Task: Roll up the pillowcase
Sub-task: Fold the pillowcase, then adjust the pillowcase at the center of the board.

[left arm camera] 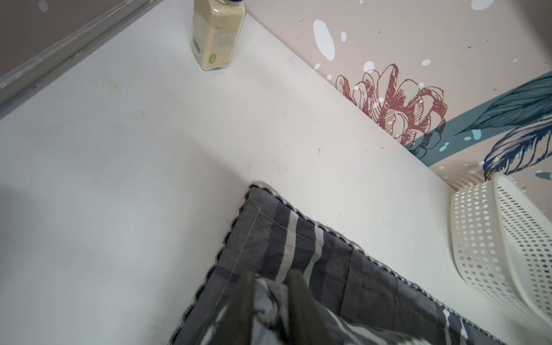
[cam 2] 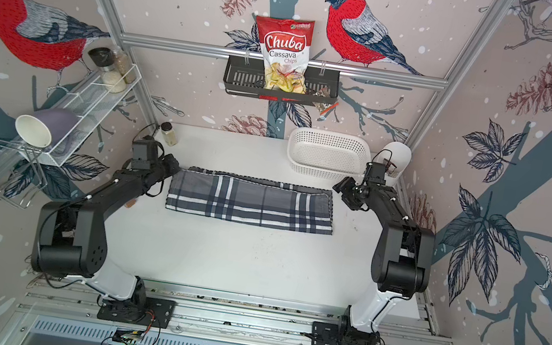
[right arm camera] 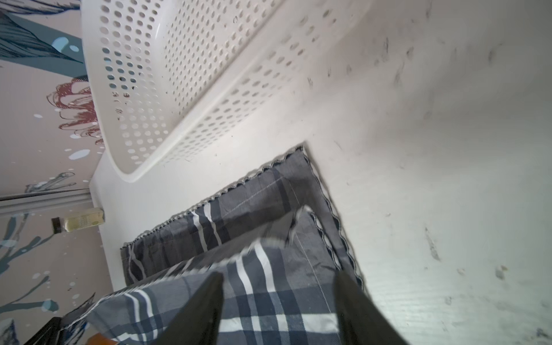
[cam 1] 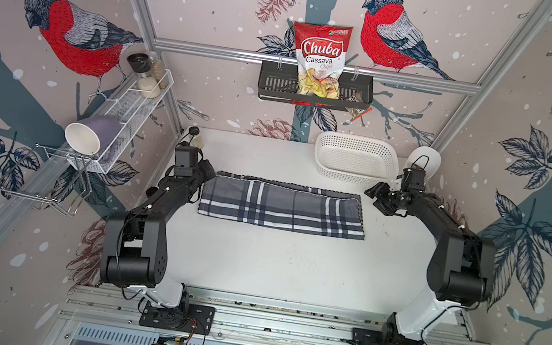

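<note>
Pillowcase (cam 1: 283, 207) lies on the table (cam 1: 289, 269) as a long folded band, so we should take its near fold evenly at its 2 ends, left gripper (left arm camera: 270, 277) slightly parted around cloth with the grip unclear, right gripper (right arm camera: 279, 276) spread wide, then roll straight toward the basket (cam 1: 353, 172).

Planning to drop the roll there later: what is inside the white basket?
Nothing shows inside the white basket: in both top views only its perforated floor and walls are visible. The strip of floor just behind its near wall is hidden by that wall.
</note>
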You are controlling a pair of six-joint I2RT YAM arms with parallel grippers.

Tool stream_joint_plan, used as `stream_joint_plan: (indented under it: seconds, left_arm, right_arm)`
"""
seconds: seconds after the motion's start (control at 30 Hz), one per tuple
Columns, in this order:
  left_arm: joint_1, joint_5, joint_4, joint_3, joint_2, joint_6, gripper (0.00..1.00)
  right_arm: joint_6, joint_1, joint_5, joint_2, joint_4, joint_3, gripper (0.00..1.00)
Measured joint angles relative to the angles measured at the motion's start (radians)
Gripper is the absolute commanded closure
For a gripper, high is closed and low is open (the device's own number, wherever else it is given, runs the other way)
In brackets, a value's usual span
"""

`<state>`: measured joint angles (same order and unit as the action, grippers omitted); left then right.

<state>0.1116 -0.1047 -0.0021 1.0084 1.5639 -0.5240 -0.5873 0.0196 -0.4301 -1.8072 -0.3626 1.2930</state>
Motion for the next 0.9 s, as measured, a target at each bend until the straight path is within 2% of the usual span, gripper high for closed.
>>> stream_joint_plan:
  seconds: [0.03,0.1,0.17,0.27,0.3,0.37,0.4,0.47,0.57,0.6,0.67,0.9]
  left_arm:
    - [-0.001,0.003,-0.003,0.021,0.006,-0.001,0.16]
    - [-0.005,0.009,-0.002,0.054,-0.001,-0.002,0.14]
    - [-0.015,0.028,-0.007,0.056,-0.030,-0.004,0.17]
    - [-0.041,0.055,-0.005,0.002,-0.109,0.001,0.26]
    - [-0.050,0.057,-0.006,-0.033,-0.140,0.001,0.33]
    - [-0.066,0.059,-0.010,-0.100,-0.179,0.002,0.56]
    - [-0.072,0.058,-0.014,-0.134,-0.193,0.001,0.60]
    - [-0.082,0.056,-0.038,-0.194,-0.212,0.003,0.69]
    - [-0.086,0.056,-0.057,-0.272,-0.230,-0.008,0.83]
    - [-0.087,0.055,-0.060,-0.293,-0.230,-0.020,0.90]
    - [-0.087,0.055,-0.068,-0.318,-0.217,-0.029,0.97]
    - [-0.103,0.014,-0.053,-0.342,-0.116,-0.071,0.98]
  right_arm:
    - [-0.016,0.008,-0.012,-0.014,0.001,0.027,0.27]
    - [-0.021,0.018,-0.025,-0.024,0.002,0.073,0.27]
    - [-0.021,0.016,-0.029,-0.001,0.014,0.079,0.28]
    - [-0.020,-0.022,-0.017,0.097,0.034,0.000,0.29]
    - [-0.014,-0.052,0.005,0.139,0.036,-0.037,0.31]
    - [0.013,-0.134,0.069,0.206,0.042,-0.103,0.37]
    - [0.025,-0.179,0.104,0.225,0.047,-0.134,0.43]
    - [0.050,-0.274,0.176,0.239,0.048,-0.188,0.63]
    - [0.074,-0.386,0.296,0.200,0.043,-0.226,0.82]
    - [0.089,-0.415,0.330,0.170,0.043,-0.225,0.86]
    - [0.090,-0.450,0.373,0.117,0.041,-0.217,0.88]
    - [0.090,-0.475,0.460,-0.010,0.040,-0.204,0.92]
